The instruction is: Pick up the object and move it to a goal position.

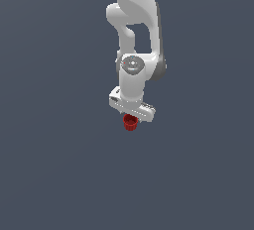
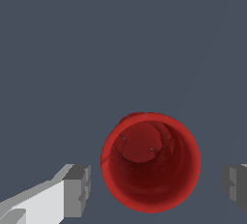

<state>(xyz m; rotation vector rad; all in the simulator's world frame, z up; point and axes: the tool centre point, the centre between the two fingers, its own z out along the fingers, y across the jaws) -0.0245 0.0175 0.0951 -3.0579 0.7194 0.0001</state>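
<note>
The object is a small dark-red cup [image 1: 130, 123] with a hollow top, standing upright on the dark grey floor. In the wrist view the cup [image 2: 150, 162] is seen from above, and I look down into its hollow. My white gripper [image 1: 132, 114] hangs directly over it and is open. In the wrist view the gripper [image 2: 155, 189] has one grey fingertip [image 2: 77, 191] on one side of the cup and the other fingertip [image 2: 235, 185] on the opposite side. Floor shows in the gap between each fingertip and the cup. Nothing is held.
The plain dark grey floor [image 1: 59, 164] spreads all around. The white arm [image 1: 136, 30] rises from the gripper to the frame's top edge. No other object or marker shows.
</note>
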